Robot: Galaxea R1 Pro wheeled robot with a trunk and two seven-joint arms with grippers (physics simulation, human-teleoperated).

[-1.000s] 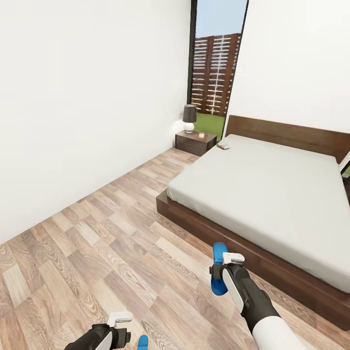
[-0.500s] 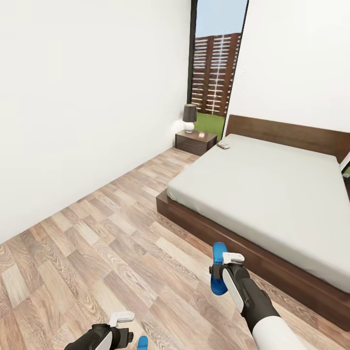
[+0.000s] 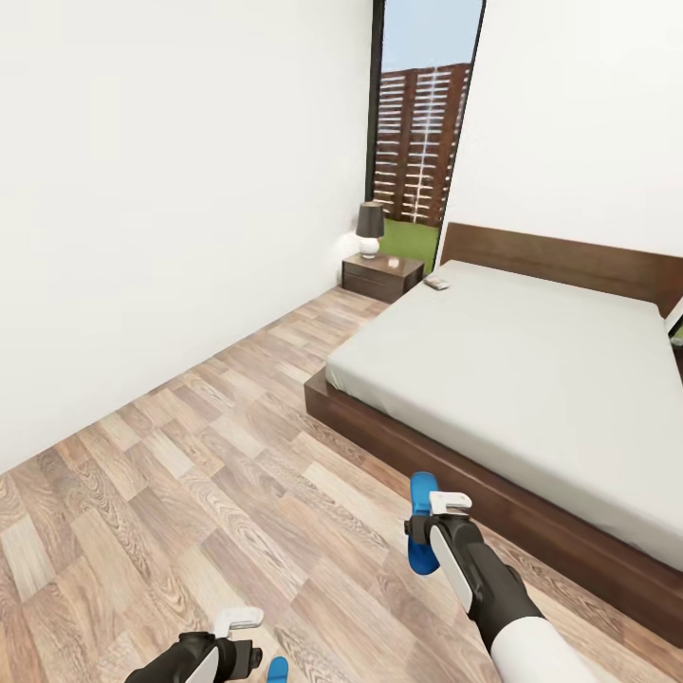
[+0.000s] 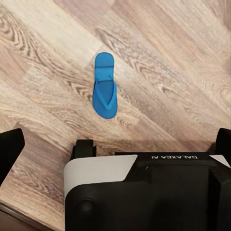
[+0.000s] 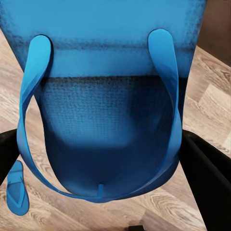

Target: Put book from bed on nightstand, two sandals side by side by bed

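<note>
Two sandals (image 3: 423,525) (image 4: 104,85); one bed (image 3: 531,370)

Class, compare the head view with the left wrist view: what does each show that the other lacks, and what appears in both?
Head view alone: the bed, the nightstand with a lamp, a small flat item near the mattress corner, and the right gripper holding a blue sandal off the floor.
Left wrist view alone: the whole of the other sandal, lying flat and free.
Both: the wood-plank floor and that floor sandal, partly visible in the head view.
</note>
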